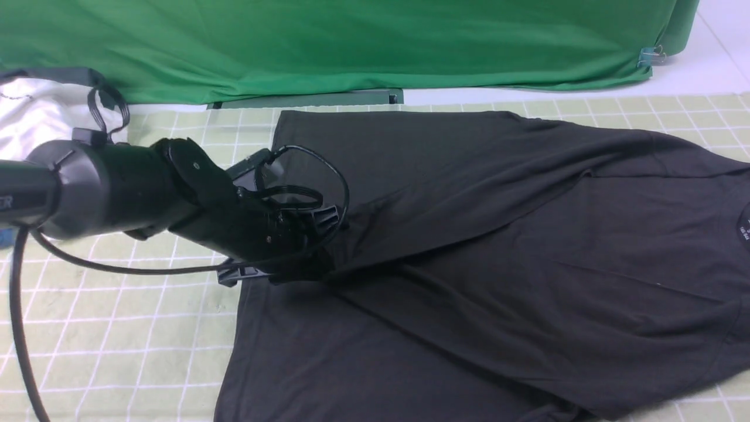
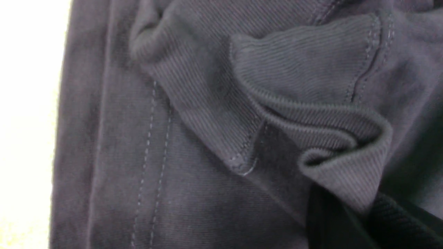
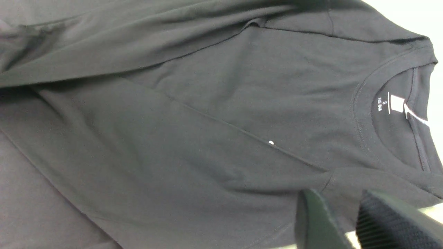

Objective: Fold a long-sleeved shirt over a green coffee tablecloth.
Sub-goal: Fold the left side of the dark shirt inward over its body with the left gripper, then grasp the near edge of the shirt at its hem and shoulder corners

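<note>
Left arm (image 1: 117, 187) reached low over the black knit long-sleeved shirt (image 1: 527, 264), which was spread on the pale-green gridded tablecloth (image 1: 117, 328). The left gripper (image 1: 327, 233) sat at the shirt's ribbed cuff (image 2: 311, 114), grip unclear. The right gripper (image 3: 337, 197) hovered above the shirt, jaws apart and empty.

Past front view's right edge, shirt (image 1: 527, 246) neckline

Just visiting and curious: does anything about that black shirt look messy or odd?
Yes. The ribbed cuff by the left gripper is crumpled into wavy folds, while the rest of the long-sleeved shirt lies fairly flat. There's also a tiny white speck on the fabric.
</note>
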Controlling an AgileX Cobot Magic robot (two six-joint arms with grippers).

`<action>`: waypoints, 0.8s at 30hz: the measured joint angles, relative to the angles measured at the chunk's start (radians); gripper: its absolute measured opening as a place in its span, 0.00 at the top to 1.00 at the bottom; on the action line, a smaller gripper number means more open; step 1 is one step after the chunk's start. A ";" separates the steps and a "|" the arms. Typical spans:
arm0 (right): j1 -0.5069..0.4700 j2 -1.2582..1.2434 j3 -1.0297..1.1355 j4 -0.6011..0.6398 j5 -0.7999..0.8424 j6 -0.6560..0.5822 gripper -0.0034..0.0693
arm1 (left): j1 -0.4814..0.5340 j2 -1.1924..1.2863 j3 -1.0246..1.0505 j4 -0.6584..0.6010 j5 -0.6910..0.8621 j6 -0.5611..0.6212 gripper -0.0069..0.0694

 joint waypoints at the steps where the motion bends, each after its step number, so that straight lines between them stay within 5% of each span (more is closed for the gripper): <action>1: 0.000 0.000 0.000 0.000 0.000 0.000 0.68 | 0.001 -0.004 -0.001 0.007 0.000 0.001 0.69; 8: 0.000 0.000 0.000 0.000 0.002 0.000 0.68 | 0.084 -0.075 -0.094 0.126 0.092 0.001 0.34; 13: 0.000 0.000 0.000 0.000 0.005 0.000 0.68 | 0.175 -0.163 -0.212 0.215 0.209 0.001 0.19; 18: 0.000 0.000 0.000 0.000 0.007 0.000 0.68 | 0.223 -0.262 -0.269 0.273 0.395 0.001 0.16; 24: 0.000 0.000 0.000 0.000 0.007 0.000 0.68 | 0.182 -0.292 -0.191 0.312 0.618 0.000 0.26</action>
